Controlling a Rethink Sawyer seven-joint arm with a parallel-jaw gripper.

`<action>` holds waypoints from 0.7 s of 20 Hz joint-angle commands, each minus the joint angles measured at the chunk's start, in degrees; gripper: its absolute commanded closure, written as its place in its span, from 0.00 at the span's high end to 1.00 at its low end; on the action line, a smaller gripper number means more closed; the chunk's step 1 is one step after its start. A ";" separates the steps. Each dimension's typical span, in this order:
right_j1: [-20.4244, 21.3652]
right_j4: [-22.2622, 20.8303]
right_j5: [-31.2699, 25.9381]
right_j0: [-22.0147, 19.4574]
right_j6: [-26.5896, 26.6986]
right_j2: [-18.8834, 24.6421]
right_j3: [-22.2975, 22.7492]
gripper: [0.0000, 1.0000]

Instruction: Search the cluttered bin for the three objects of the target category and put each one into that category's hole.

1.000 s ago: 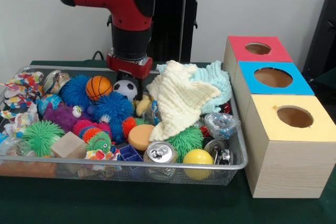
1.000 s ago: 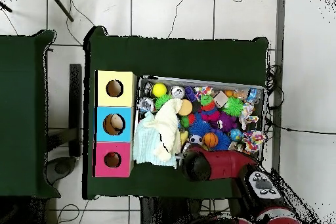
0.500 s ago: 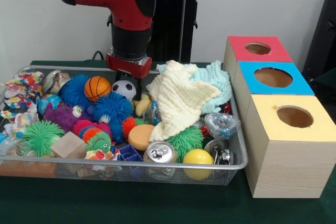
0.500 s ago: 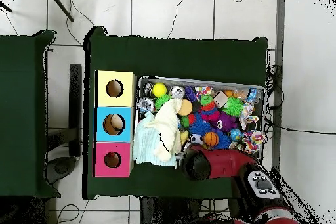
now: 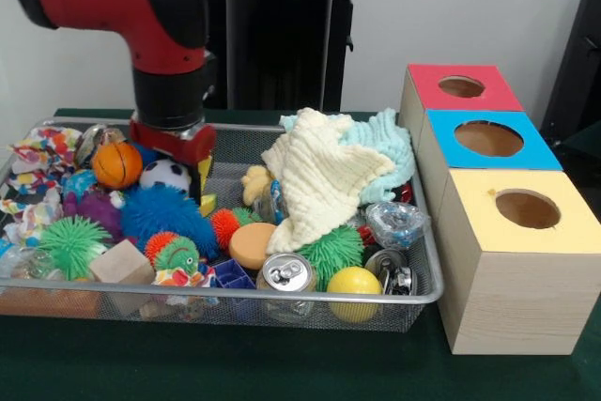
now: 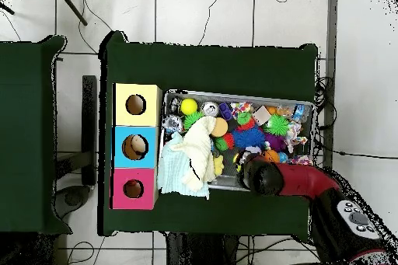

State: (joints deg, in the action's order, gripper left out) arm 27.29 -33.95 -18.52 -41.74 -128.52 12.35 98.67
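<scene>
The claw is rummaging beside the soccer ball, possibly pinching something yellow; lifting comes next.

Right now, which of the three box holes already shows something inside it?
The blue box, the middle of the three: seen from overhead, its hole holds a pale shape, while the yellow box and red box holes look dark.

The bin was of fine metal wire mesh with a smooth shiny rim. Inside it, the cream cloth looked soft and crinkled, the can had a glossy metal top, and the green ball was rubbery with spikes. Beside the bin, the boxes showed matt pale wood.
</scene>
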 commanded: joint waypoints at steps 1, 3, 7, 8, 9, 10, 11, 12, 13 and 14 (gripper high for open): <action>-7.08 -7.18 -3.81 -6.81 22.37 13.09 -16.15 1.00; -7.65 -8.44 -3.90 -7.71 22.51 14.06 -16.52 1.00; -7.67 -10.20 -3.70 -8.20 20.46 14.57 -15.88 1.00; -7.51 -10.55 -3.52 -8.05 19.61 14.55 -15.53 1.00; -7.60 -10.79 -3.55 -8.14 19.02 14.62 -15.39 1.00; -7.51 -11.13 -3.54 -8.00 18.35 14.61 -15.25 1.00; -7.76 -10.78 -4.41 -8.16 18.02 14.77 -15.13 1.00; -8.01 -10.43 -5.28 -8.32 17.69 14.94 -15.01 1.00; -8.15 -9.17 -6.99 -8.65 17.21 15.09 -14.25 1.00; -6.62 -8.32 -7.98 -8.38 15.99 14.75 -12.42 1.00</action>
State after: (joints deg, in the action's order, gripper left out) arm 26.07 -38.64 -27.19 -48.72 -125.87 21.60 95.79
